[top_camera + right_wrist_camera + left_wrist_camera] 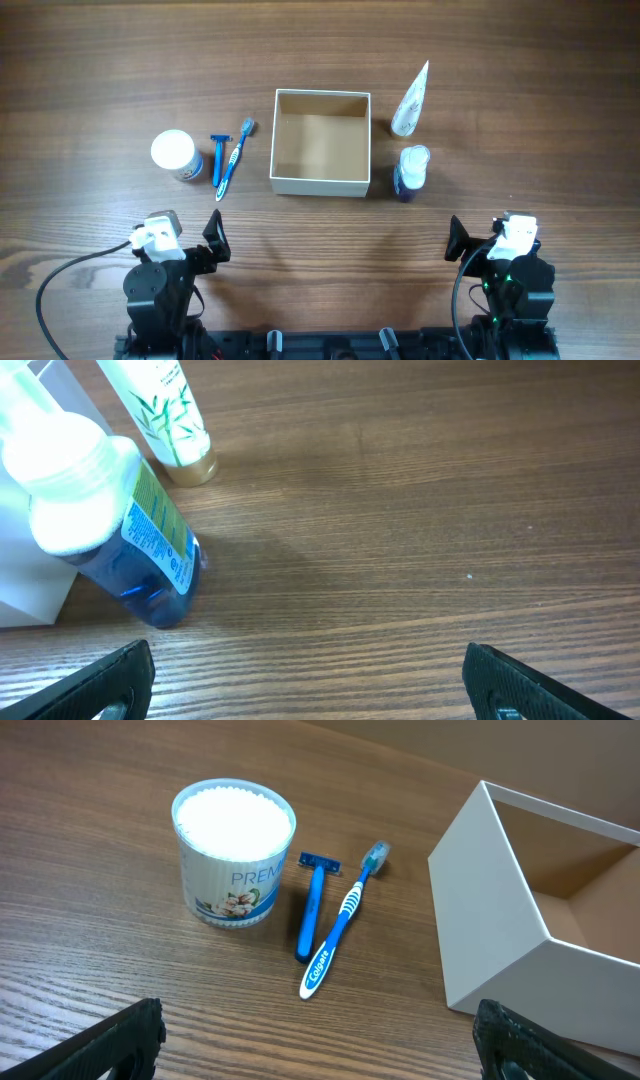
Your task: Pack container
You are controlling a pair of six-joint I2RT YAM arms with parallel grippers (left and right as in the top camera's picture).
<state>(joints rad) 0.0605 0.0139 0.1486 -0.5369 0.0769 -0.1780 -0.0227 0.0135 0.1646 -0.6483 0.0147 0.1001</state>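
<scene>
The container (272, 150), a square white-walled box with a tan inside, stands empty at the table's middle; its corner shows in the left wrist view (500, 910). Left of it lie a blue toothbrush (234, 155), a blue razor (216, 158) and a round white-lidded jar (176, 154). They also show in the left wrist view: toothbrush (340, 925), razor (312, 910), jar (233, 850). Right of the box lie a white tube (410, 98) and a blue bottle with a white cap (411, 172); the right wrist view shows the bottle (110, 510) and tube (165, 410). My left gripper (216, 242) and right gripper (456, 240) are open and empty near the front edge.
Bare wood table lies between both grippers and the objects. The arm bases and a black cable (60, 285) sit at the front edge.
</scene>
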